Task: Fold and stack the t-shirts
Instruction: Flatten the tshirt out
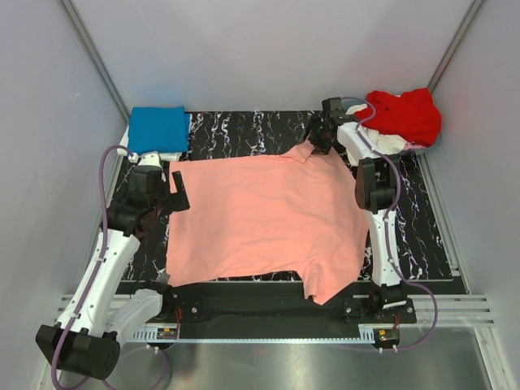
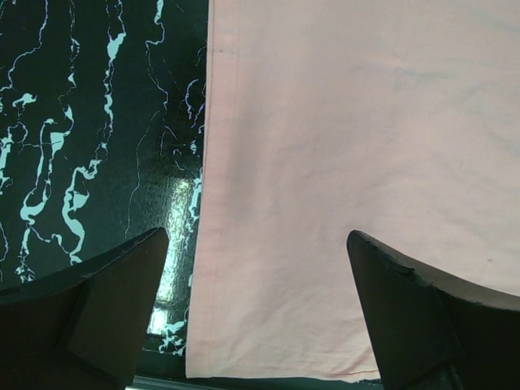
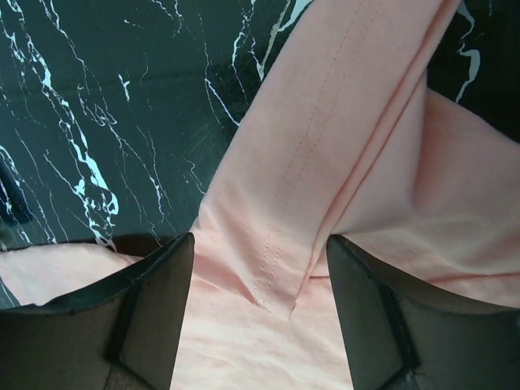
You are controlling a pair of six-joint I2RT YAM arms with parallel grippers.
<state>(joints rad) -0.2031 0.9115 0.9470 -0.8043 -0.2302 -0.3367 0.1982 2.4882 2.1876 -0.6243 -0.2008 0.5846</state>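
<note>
The salmon-pink t-shirt (image 1: 260, 219) is lying spread flat across the middle of the black marbled tabletop (image 1: 244, 130), one sleeve trailing toward the near edge. The left claw (image 1: 177, 191) is hovering wide open over the shirt's left hem. The right claw (image 1: 322, 134) is standing open at the shirt's far right corner, its fingers (image 3: 146, 309) straddling a stitched fold of cloth. A folded blue t-shirt (image 1: 158, 128) is sitting far left. A red t-shirt (image 1: 406, 114) and a white t-shirt (image 1: 392, 143) are lying bunched far right.
</note>
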